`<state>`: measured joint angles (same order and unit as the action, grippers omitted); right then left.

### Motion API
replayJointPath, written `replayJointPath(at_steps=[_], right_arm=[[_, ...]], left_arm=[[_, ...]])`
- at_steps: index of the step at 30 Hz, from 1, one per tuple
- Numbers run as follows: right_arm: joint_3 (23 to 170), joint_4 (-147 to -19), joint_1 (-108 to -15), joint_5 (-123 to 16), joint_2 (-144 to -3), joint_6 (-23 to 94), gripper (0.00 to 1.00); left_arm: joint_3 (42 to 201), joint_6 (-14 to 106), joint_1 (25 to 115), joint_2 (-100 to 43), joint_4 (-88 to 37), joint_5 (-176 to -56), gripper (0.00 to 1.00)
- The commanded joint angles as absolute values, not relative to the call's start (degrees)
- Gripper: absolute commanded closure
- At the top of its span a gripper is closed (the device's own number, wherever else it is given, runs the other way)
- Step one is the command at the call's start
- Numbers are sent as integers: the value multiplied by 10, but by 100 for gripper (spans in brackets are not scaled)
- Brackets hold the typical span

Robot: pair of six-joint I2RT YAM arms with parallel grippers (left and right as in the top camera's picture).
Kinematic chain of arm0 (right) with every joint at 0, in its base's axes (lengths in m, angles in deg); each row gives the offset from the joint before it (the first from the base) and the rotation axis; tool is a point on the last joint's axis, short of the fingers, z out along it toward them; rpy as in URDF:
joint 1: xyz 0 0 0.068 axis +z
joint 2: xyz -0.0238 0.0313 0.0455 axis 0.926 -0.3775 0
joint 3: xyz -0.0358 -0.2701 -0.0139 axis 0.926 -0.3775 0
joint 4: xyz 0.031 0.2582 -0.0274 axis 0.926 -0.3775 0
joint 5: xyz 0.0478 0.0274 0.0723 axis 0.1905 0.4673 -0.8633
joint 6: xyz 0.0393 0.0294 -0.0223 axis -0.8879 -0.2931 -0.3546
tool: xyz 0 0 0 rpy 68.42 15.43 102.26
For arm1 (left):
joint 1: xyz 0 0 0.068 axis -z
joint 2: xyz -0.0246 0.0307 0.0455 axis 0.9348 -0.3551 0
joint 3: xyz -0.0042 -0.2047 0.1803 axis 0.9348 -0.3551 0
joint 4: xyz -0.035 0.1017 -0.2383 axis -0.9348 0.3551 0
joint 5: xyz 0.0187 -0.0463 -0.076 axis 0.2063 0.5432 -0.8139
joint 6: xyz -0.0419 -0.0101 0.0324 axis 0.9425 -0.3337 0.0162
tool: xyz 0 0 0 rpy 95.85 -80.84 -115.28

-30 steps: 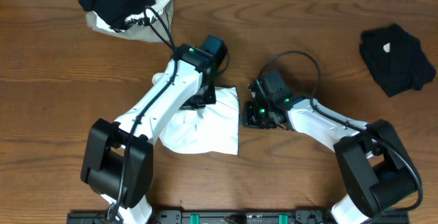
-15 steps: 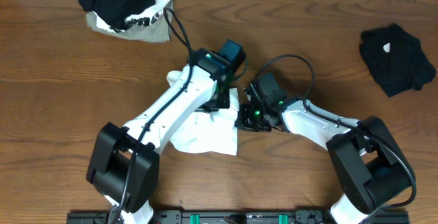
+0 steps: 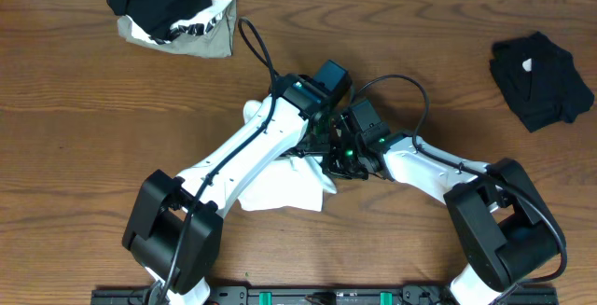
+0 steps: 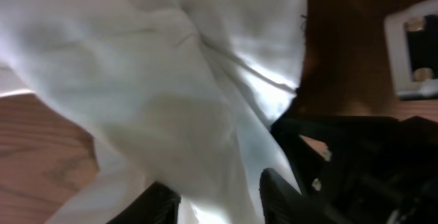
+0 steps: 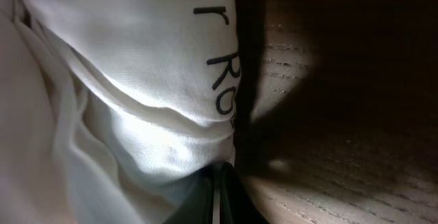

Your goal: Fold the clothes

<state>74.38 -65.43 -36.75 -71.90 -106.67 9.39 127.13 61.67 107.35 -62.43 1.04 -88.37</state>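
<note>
A white T-shirt (image 3: pixel 280 182) lies crumpled and partly folded at the table's centre. My left gripper (image 3: pixel 317 145) hangs over its right edge. In the left wrist view its fingers (image 4: pixel 280 195) stand apart with white cloth (image 4: pixel 171 94) running between them, so the left gripper (image 4: pixel 219 191) is open. My right gripper (image 3: pixel 333 160) meets the same edge from the right. In the right wrist view the right gripper (image 5: pixel 217 177) is shut, tips against the shirt's folded hem (image 5: pixel 150 114), which bears black lettering (image 5: pixel 220 80). Whether it pinches cloth is unclear.
A heap of black, white and olive clothes (image 3: pixel 173 11) sits at the back left. A black garment (image 3: pixel 541 79) lies at the far right. Both arms crowd together at the centre, the left arm's cable (image 3: pixel 256 48) looping above.
My left arm swung right across the shirt, dragging cloth toward its right edge, and its jaws have parted. The right gripper stayed at the shirt's edge and stayed shut.
</note>
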Motion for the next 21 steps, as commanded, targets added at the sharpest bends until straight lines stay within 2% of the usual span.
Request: replayJointPath(at_steps=[1,6,14,18,21], right_arm=[[742,-653,-362,-724,-1073,87,96],[742,-653,-363,-723,-1073,87,95],[744,-672,-389,-711,-1071,109,75],[744,-691,-433,-727,-1057,128,74],[749,-726,-472,-730,-1031,165,71]], left_arm=[[1287,627,1074,-617,4,-900,59],[1287,626,1074,-617,-11,-945,59],[1341,540,1074,-598,0,-958,59],[1370,515,1075,-555,3,-960,59],[1382,516,1069,-511,30,-919,55]])
